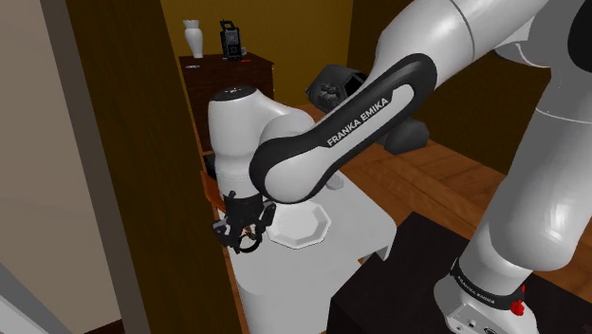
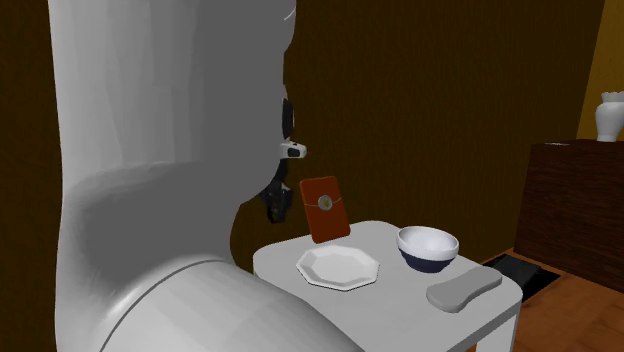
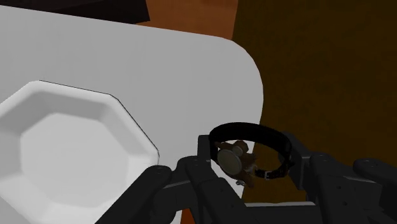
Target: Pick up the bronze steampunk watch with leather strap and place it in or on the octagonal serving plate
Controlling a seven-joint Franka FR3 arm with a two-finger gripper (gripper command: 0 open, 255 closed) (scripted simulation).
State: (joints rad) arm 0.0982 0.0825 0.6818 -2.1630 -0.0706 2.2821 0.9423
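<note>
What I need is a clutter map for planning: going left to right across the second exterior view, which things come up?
octagonal white plate → white bowl → white vase on the dark dresser

Spotted a bowl (image 2: 428, 247), white inside and dark outside, on the white surface (image 2: 400, 300). Caught a reddish-brown card (image 2: 325, 208) standing upright behind, and a flat grey oblong (image 2: 463, 290) near the bowl. Picked out a dark wooden dresser (image 2: 575, 210) well apart, carrying a white vase (image 2: 610, 115) beside a black gadget (image 1: 229, 40).
</note>
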